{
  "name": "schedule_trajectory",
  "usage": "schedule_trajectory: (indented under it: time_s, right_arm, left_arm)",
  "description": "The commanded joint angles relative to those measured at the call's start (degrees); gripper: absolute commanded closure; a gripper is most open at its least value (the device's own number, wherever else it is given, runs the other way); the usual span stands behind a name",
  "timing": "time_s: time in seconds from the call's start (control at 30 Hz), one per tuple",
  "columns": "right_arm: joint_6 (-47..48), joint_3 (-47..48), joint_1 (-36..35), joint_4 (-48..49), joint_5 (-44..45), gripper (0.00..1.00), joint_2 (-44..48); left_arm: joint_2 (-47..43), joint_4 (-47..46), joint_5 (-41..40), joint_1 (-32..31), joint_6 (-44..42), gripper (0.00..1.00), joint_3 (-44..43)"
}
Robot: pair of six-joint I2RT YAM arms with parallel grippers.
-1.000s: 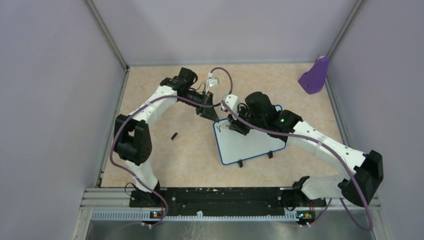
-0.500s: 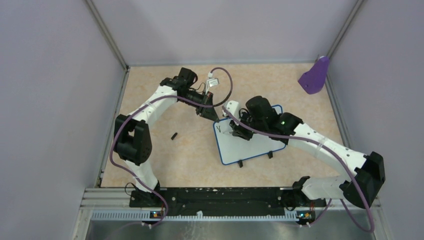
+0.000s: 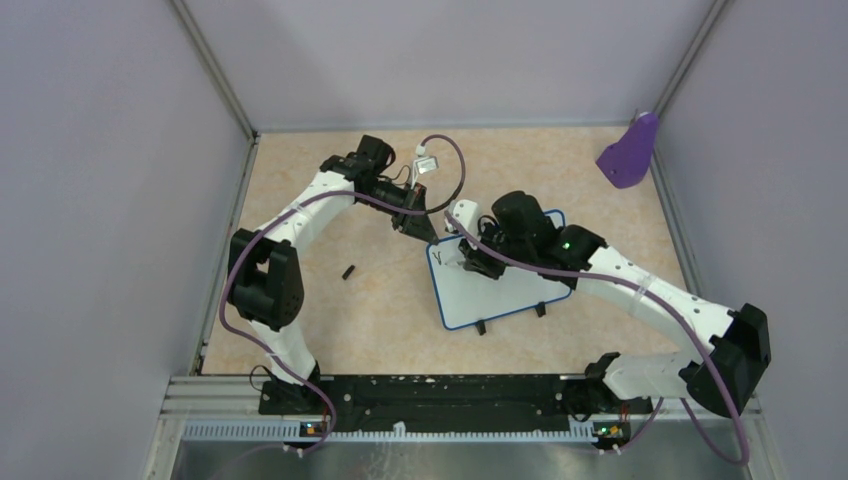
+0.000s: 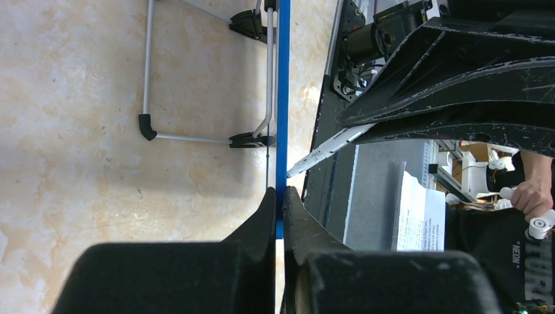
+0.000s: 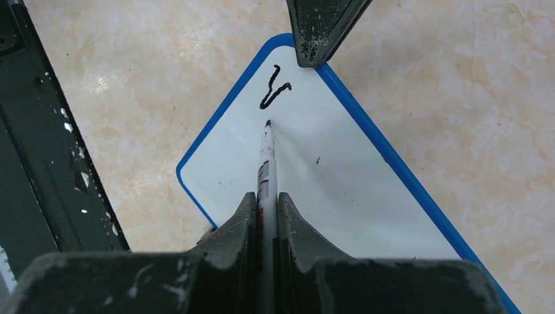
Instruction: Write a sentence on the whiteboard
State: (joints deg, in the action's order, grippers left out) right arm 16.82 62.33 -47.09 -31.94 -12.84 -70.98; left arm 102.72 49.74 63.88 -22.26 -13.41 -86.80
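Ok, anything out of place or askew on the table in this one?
Only a small black piece lying loose left of the whiteboard, possibly a marker cap. The board sits skewed, but the left gripper clamps its rim.

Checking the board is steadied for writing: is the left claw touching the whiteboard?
Touching. The left wrist view shows the left claw clamped on the blue rim of the whiteboard.

Both my arms reach in toward the middle, elbows bent outward. Left hand (image 3: 421, 229) is pinched shut, right hand (image 3: 464, 258) clamped tight too, tilted downward.
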Motion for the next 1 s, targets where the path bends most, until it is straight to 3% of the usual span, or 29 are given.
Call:
schedule_trajectory:
  time_s: [0.0, 0.97]
  right_arm:
    - [-0.7, 3.6, -0.2, 3.4, 1.1, 1.00, 0.4]
    - [0.0, 3.3, -0.2, 2.9, 1.8, 1.00, -1.6]
  left_arm:
    - [0.7, -0.5, 1.4, -0.4, -0.5, 1.00, 0.0]
    - [0.6, -0.3, 1.3, -0.5, -0.6, 1.00, -0.1]
